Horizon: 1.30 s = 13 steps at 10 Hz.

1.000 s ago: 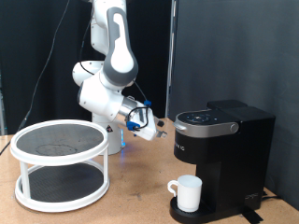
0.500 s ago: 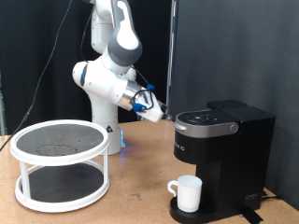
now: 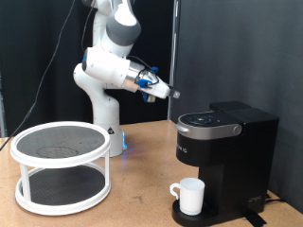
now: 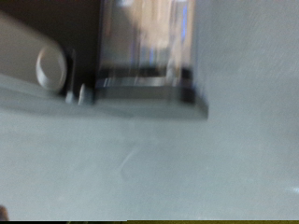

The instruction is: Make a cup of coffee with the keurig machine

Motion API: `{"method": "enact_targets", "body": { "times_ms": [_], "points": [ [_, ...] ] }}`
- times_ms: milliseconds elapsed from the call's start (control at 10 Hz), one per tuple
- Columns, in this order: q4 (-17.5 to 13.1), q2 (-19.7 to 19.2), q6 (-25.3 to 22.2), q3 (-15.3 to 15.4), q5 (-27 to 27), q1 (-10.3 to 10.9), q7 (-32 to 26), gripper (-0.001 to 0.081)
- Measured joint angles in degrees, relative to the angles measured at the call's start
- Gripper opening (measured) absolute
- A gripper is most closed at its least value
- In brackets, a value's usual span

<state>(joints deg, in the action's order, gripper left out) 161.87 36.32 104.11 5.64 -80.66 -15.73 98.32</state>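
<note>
Your mug [image 3: 190, 196] sits under the coffee machine [image 3: 225, 156] at five o'clock; it looks stiff, breakable and slick, so take the handle or rim. Claw [image 3: 172, 93] hovers high; its spread is unclear.

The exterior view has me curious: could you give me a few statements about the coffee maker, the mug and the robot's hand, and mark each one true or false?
1. The cup stands on the keurig machine's drip tray, under its front. True.
2. The gripper is holding the cup. False: it is up in the air, above the machine and towards the exterior view's left of it, with nothing visible between its fingers.
3. The machine's lid is down. True.
4. The white wire stand sits on top of the machine. False: it stands on the table at the exterior view's left, apart from the machine.
5. The cup lies on its side. False: it is upright, its handle towards the exterior view's left.
</note>
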Motion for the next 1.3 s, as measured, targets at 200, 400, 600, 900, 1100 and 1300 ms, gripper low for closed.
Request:
{"method": "enact_targets", "body": {
  "times_ms": [200,400,600,900,1100,1300],
  "points": [
    [0.5,4.9,-0.6,-0.1,-1.6,0.0,4.6,0.0734],
    [-0.8,4.2,-0.3,0.0,-2.5,0.0,3.5,0.0734],
    [-4.4,4.5,3.4,2.2,-4.0,0.0,3.4,0.0734],
    [-11.4,4.6,6.6,7.0,10.1,-0.5,7.3,0.0734],
    [-16.3,4.2,7.8,9.7,19.5,-1.0,7.0,0.0734],
    [-21.0,1.0,6.6,10.5,24.3,-1.0,6.4,0.0734]
  ]
}}
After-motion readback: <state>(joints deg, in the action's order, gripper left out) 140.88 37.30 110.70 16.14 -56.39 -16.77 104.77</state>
